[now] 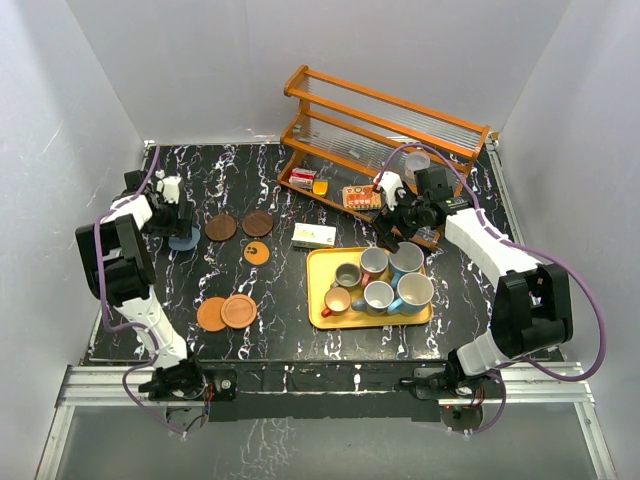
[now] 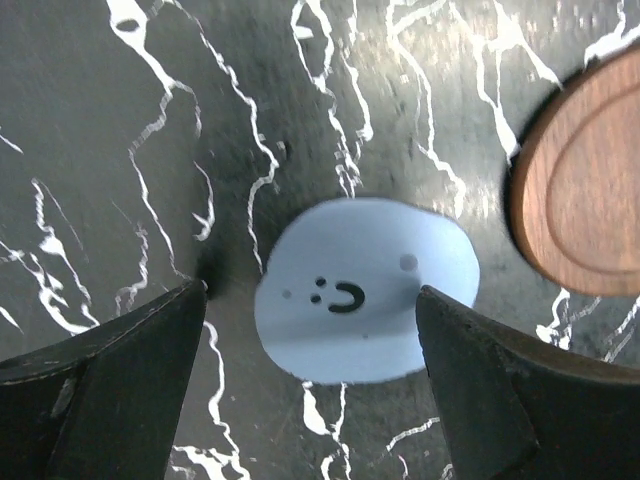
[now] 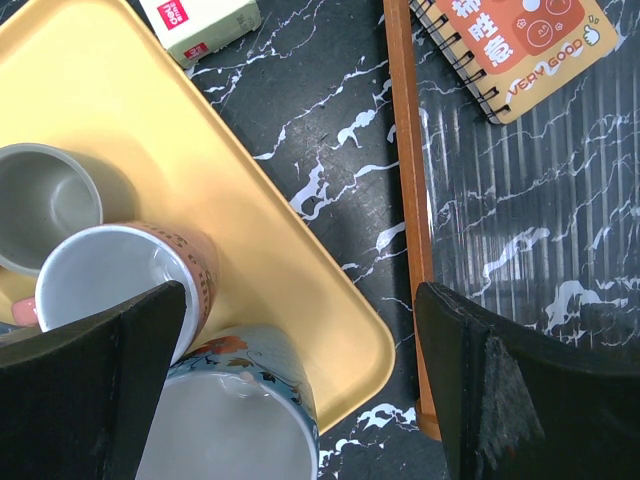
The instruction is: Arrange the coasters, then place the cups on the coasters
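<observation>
My left gripper [image 2: 310, 300] hangs open over the blue-grey coaster [image 2: 365, 290], which lies on the marble between the spread fingers [image 2: 120, 380]. It sits at the far left [image 1: 184, 240], in line with two dark brown coasters [image 1: 220, 227] [image 1: 258, 223]. A small orange coaster [image 1: 256, 253] lies nearer, and two orange coasters [image 1: 211, 313] [image 1: 239, 310] overlap near the front. Several cups [image 1: 379, 296] stand on the yellow tray [image 1: 322, 262]. My right gripper [image 3: 300, 295] is open above the tray's far right corner [image 3: 350, 330], beside a light blue cup [image 3: 240, 420] and an orange-brown cup [image 3: 110, 275].
A wooden rack [image 1: 385, 125] stands at the back right; its lower rail [image 3: 405, 150] runs just behind the tray. An orange notebook [image 3: 520, 50] lies on the rack and a white box [image 1: 314, 235] sits behind the tray. White walls close in on both sides.
</observation>
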